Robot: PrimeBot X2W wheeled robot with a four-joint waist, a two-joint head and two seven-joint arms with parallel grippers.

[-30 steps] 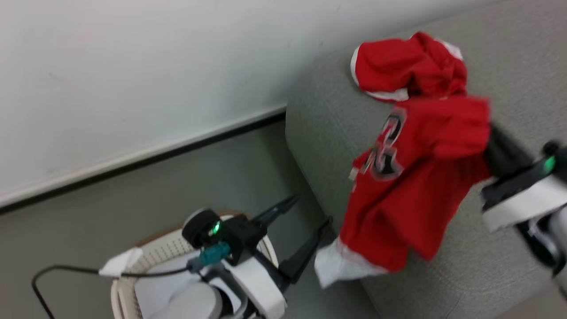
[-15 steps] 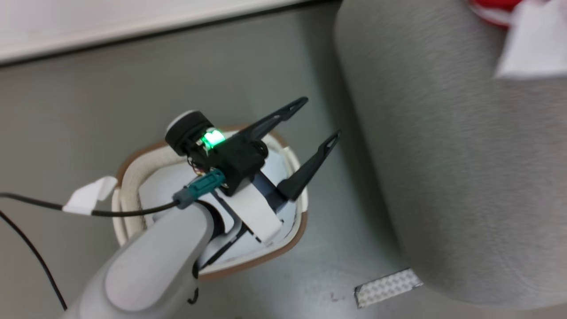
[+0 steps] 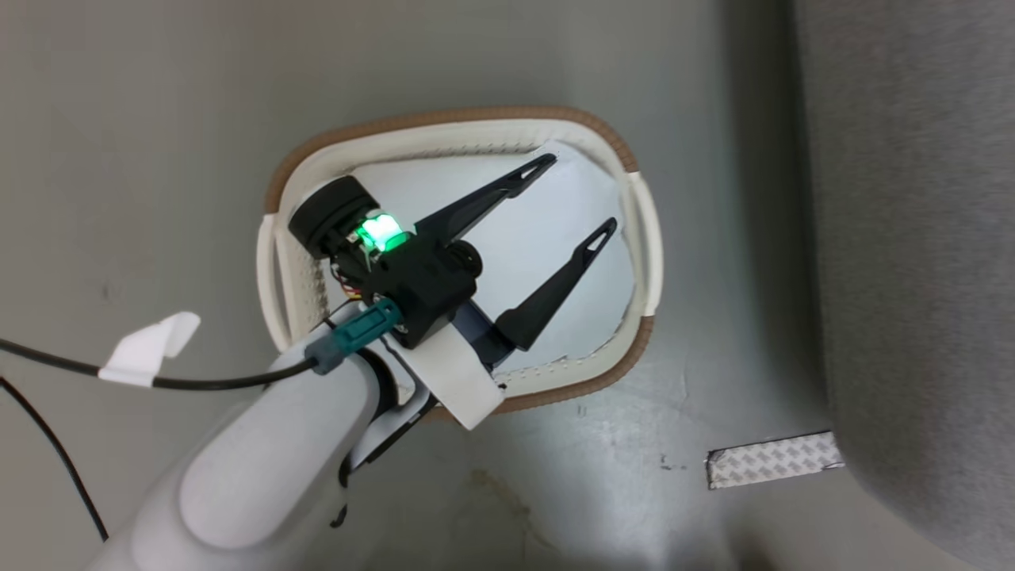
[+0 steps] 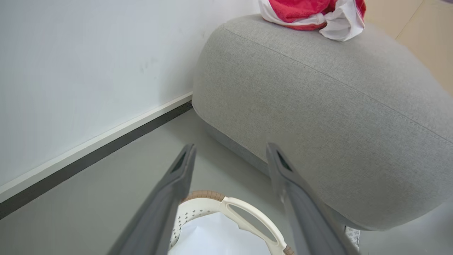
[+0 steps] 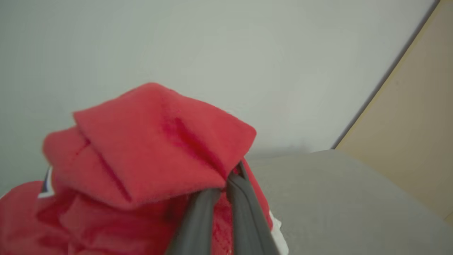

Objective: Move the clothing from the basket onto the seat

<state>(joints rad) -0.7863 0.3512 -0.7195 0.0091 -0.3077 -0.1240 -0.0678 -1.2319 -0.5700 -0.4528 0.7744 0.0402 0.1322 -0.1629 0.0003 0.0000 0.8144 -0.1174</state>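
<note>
- Right end effector (image 5: 225, 184) clenched on red clothing (image 5: 152, 141), seat (image 5: 336, 198) at 4 o'clock below.
- Left wrist view: red clothing atop the seat at 1 o'clock.
- Left end effector (image 3: 579, 192) hangs released over the basket (image 3: 444, 119); inside, just a pale cloth (image 3: 547, 254).
- Likely nearly done: only the release remains.

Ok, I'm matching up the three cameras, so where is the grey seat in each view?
Head view: the seat runs down the right edge, right of the basket.
Left wrist view: the seat takes the upper right, beyond the basket rim.
Right wrist view: the seat is the grey surface at lower right, beside the clothing.
Shared landmark: the clothing tops the seat in the left wrist view too.
</note>
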